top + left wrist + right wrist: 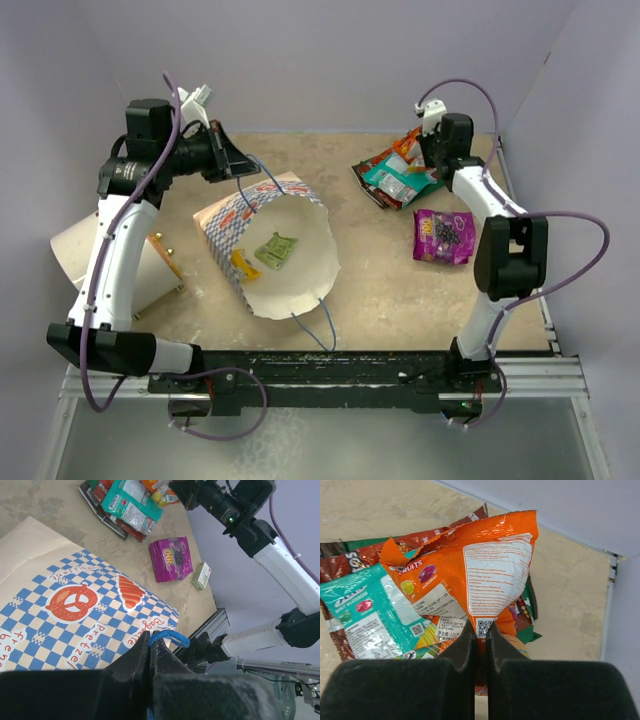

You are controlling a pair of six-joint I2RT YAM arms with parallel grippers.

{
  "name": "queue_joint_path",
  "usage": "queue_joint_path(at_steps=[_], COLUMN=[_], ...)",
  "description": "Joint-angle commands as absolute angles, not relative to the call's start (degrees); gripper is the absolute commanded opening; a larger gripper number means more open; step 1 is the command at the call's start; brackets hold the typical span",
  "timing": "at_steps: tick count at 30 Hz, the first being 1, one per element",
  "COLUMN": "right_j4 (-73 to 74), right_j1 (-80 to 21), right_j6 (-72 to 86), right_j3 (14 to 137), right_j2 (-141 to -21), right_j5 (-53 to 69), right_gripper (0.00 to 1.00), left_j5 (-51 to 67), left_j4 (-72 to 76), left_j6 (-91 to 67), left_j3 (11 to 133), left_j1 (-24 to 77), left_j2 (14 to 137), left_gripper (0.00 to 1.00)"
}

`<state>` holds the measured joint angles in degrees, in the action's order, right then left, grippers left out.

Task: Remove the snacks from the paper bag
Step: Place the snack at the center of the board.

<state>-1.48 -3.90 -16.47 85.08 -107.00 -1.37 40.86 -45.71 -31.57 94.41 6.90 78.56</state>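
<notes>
The paper bag [268, 236] stands tilted to the left of the table's middle with its cream mouth facing up. A green-and-white packet [275, 250] and a small orange-yellow packet [243, 264] lie inside it. My left gripper [240, 165] is at the bag's far rim, shut on its blue cord handle [167, 637]; the checked bag side [75, 605] fills the left wrist view. My right gripper [481, 627] is shut on an orange packet [475, 565] just above the snack pile [398, 178], beside a teal packet [370, 615]. A purple packet [444, 236] lies nearer.
A white-and-tan drum-like object [110, 260] stands at the left under my left arm. A small white-green box [202, 575] lies by the purple packet [171, 558] near the right edge. The bag's second blue handle [318, 325] trails toward the metal front rail [330, 365].
</notes>
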Motion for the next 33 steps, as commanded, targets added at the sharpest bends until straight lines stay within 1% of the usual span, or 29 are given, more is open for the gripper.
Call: queue_joint_path(at_steps=[1, 4, 5, 8, 9, 12, 17, 19, 22, 27, 30, 33], right_j4=[-4.21, -1.70, -0.51, 4.28, 5.96, 9.03, 9.17, 10.79, 10.43, 0.80, -3.17, -4.81], right_j1=[-3.96, -3.96, -3.96, -3.96, -3.96, -4.06, -5.39, -7.31, -14.12, -29.57, -37.29, -43.45], right_j6=[-14.61, -12.13, -11.82, -10.11, -9.58, -9.29, -6.93, -5.71, -4.70, -1.53, 0.36, -1.73], right_j3=[86.36, 88.75, 89.44, 91.32, 91.85, 91.62, 86.09, 83.44, 77.40, 63.69, 58.55, 53.90], right_j2=[-108.53, -110.90, -111.17, -110.42, -109.78, -104.99, -94.04, -90.70, -84.98, -72.70, -66.11, -61.32], right_j5=[3.92, 2.99, 2.58, -1.62, -2.73, -6.04, -5.36, -3.51, 1.08, 7.97, 11.02, 12.51], right_gripper=[0.06, 0.19, 0.26, 0.51, 0.57, 0.70, 0.87, 0.91, 0.92, 0.92, 0.92, 0.92], left_j5=[42.16, 43.53, 44.05, 44.85, 44.90, 45.39, 46.32, 46.14, 46.46, 45.49, 45.45, 45.42], left_j4=[-44.84, -43.33, -42.73, -42.19, -42.31, -42.37, -41.37, -41.16, -40.81, -42.51, -43.77, -45.18], left_j6=[-29.48, -31.33, -31.97, -33.08, -33.25, -34.28, -35.58, -35.82, -36.88, -37.22, -37.28, -37.34], left_j3=[98.81, 98.11, 97.70, 96.97, 96.87, 96.49, 95.31, 94.86, 94.60, 95.56, 95.74, 96.25], left_j1=[7.03, 7.03, 7.03, 7.03, 7.03, 7.03, 6.99, 6.99, 6.94, 6.86, 6.77, 6.64], left_j2=[79.33, 79.71, 79.79, 79.65, 79.55, 79.46, 79.48, 79.56, 79.97, 79.88, 79.98, 80.21], left_gripper=[0.00, 0.00, 0.00, 0.00, 0.00, 0.00, 0.00, 0.00, 0.00, 0.00, 0.00, 0.00])
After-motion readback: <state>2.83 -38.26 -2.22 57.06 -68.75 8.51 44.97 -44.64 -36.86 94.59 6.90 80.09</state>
